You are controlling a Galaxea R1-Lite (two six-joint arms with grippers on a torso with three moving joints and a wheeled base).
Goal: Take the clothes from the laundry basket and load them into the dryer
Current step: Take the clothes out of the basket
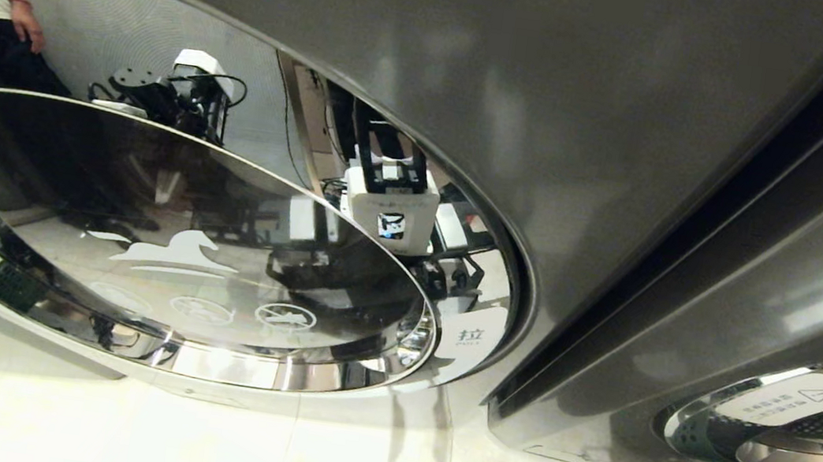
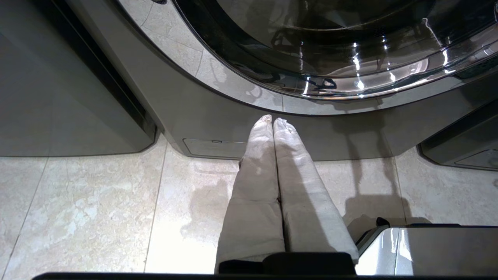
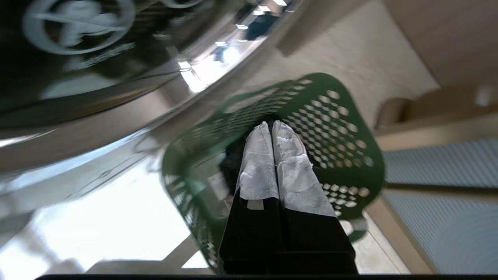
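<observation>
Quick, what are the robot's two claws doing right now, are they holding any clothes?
Left end effector: closed, empty, above the pale tiled floor.
Right end effector: closed, empty, over the green perforated plastic laundry basket.

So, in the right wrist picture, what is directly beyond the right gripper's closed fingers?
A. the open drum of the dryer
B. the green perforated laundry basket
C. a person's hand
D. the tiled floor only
B: the right gripper, its fingers pressed together and holding nothing, points into the green laundry basket, whose perforated wall surrounds the fingertips in that view.
</observation>
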